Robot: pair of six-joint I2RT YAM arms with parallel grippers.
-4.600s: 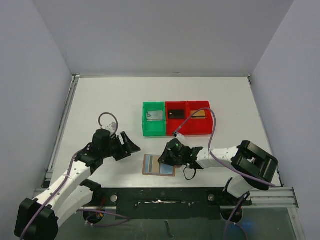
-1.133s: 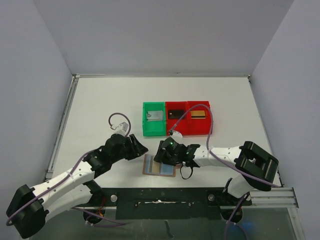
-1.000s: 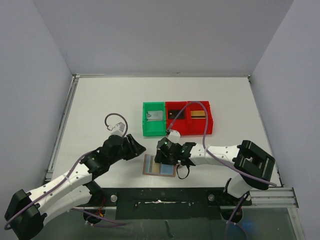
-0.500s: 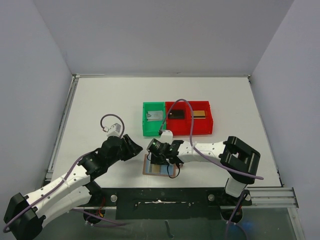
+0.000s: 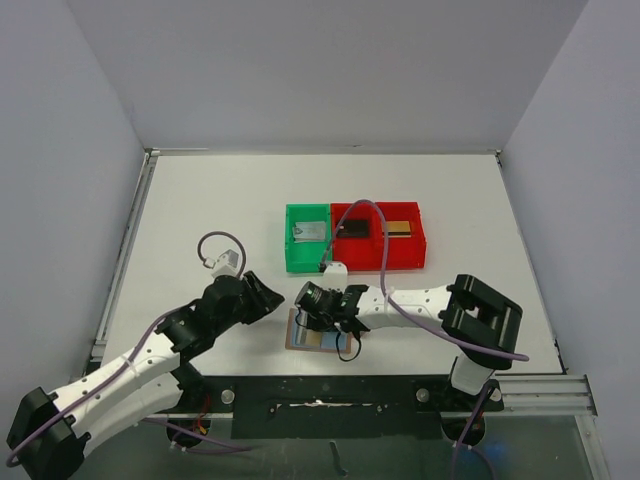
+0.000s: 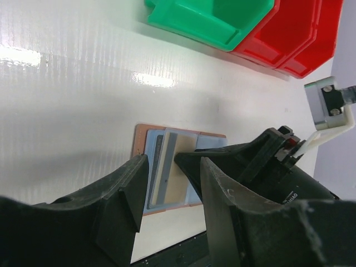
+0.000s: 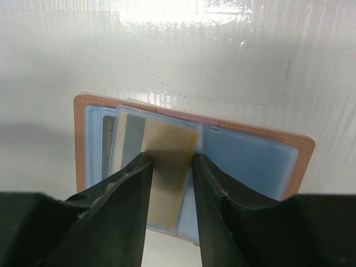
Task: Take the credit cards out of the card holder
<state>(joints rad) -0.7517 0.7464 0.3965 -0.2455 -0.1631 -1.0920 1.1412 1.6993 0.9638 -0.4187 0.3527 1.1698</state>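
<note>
Cards, thin, stiff, slick and light, sit tucked in one half of the open holder. I count two: gold with a grey stripe on top, a dark-striped one beneath. They are best pinched by the long edges. The right gripper has its fingers flanking the gold one; whether they are gripping it I cannot tell. The left gripper hangs beside the holder, parted and empty. Beyond the holder stand three bins, one card in each.

The right gripper sits low over the open card holder, its fingers a little apart with a gold-tan card lying flat under the gap. Just to its left the left gripper points in close, so that side is tight. Ahead of both stand a green bin and red bins in a row, with a strip of white table before them. A purple cable loops over the red bins. Farther out left and right, the table gives wide room.
</note>
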